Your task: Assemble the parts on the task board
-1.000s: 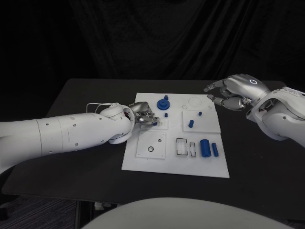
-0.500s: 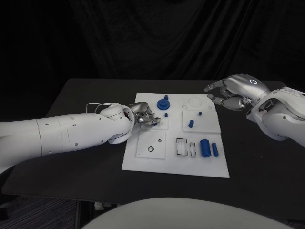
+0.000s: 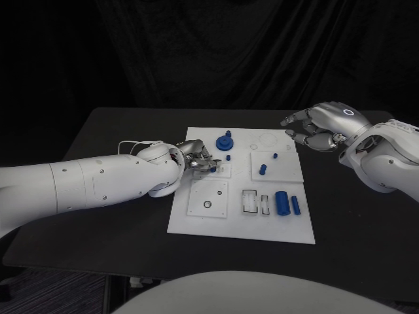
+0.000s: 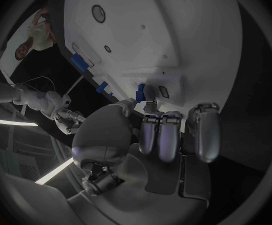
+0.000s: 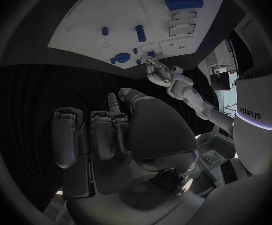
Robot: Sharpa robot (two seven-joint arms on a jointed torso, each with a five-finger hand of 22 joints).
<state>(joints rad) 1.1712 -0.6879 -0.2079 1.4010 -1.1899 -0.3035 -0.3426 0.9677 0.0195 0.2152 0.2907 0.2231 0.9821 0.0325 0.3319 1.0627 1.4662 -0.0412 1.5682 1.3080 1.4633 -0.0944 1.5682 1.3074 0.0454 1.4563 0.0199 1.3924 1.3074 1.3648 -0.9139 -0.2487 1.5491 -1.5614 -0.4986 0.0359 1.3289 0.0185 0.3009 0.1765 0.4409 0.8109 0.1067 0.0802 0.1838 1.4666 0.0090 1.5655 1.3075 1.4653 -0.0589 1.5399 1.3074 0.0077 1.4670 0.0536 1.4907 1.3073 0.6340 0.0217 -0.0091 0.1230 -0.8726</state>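
Two hands in your frame: left hand (image 3: 196, 159) sits low over the task board (image 3: 214, 212) at its left edge, thumb and fingers pinching a small blue part (image 4: 140, 91) against the plate. Right hand (image 3: 321, 127) hovers off the board's far right corner, fingers curled in, nothing in them. Around the pinch you've got a blue knobbed piece (image 3: 224, 142) just beyond, a short peg (image 3: 262, 170) mid-board, two blue cylinders (image 3: 282, 203) near the front edge.

One readable marking, on a white casing

You are seeing the word "edipys", as best it reads, standing on a white casing (image 5: 251, 92) with a glowing band; nothing else is reading legibly.
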